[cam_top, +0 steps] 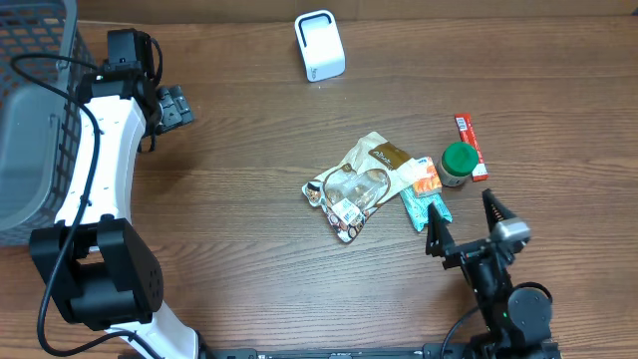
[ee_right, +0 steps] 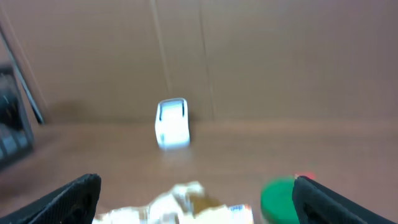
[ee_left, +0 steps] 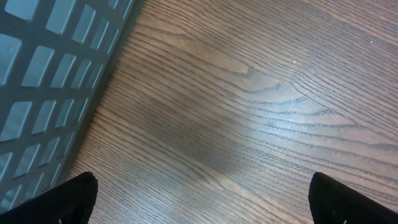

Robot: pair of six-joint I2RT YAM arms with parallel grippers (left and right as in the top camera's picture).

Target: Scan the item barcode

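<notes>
- Right pincer (cam_top: 464, 223): spread, empty, just short of the item cluster. A blind descent could nip two items at once.
- Teal packet (cam_top: 427, 209), orange packet (cam_top: 428, 179), snack pouch (cam_top: 364, 179): mid-surface (cam_top: 249, 259), touching or overlapping. Flat film may slip from a pinch.
- Green-lidded jar (cam_top: 460, 163): just beside them; a sideways brush could topple it.
- Left pincer (ee_left: 205, 202): spread, empty, beside the grey basket (cam_top: 30, 120). Snag risk.
- White scanner (cam_top: 319, 45): far edge. A barcode turned away would fail to read.
</notes>
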